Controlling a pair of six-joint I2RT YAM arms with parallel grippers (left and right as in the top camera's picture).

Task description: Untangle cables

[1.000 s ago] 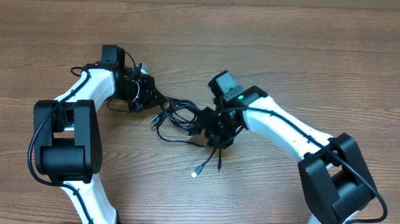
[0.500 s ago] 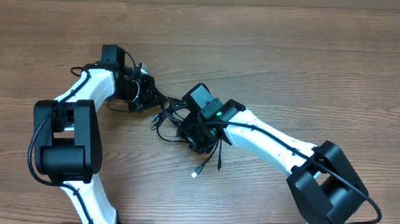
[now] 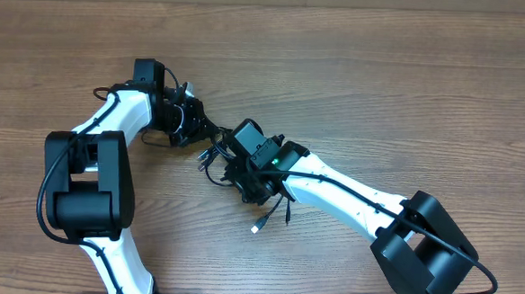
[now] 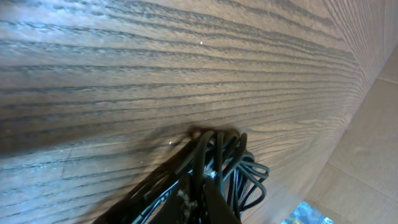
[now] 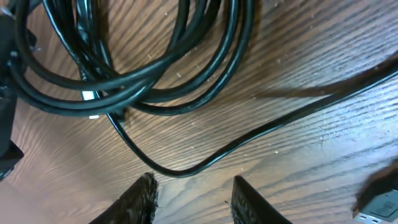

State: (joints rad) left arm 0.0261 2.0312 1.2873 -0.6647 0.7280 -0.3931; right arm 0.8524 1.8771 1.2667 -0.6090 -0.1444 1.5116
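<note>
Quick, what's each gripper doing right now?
Left gripper: shut on the cables.
Right gripper: open, holding nothing; a cable strand lies just past its fingertips.

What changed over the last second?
The right arm swung left, bringing its wrist over the cables. Its jaws narrowed but are apart, gripping nothing. The left arm did not move, and its jaws are still shut on the end of the bundle. The silver-tipped plug lies where it was.
</note>
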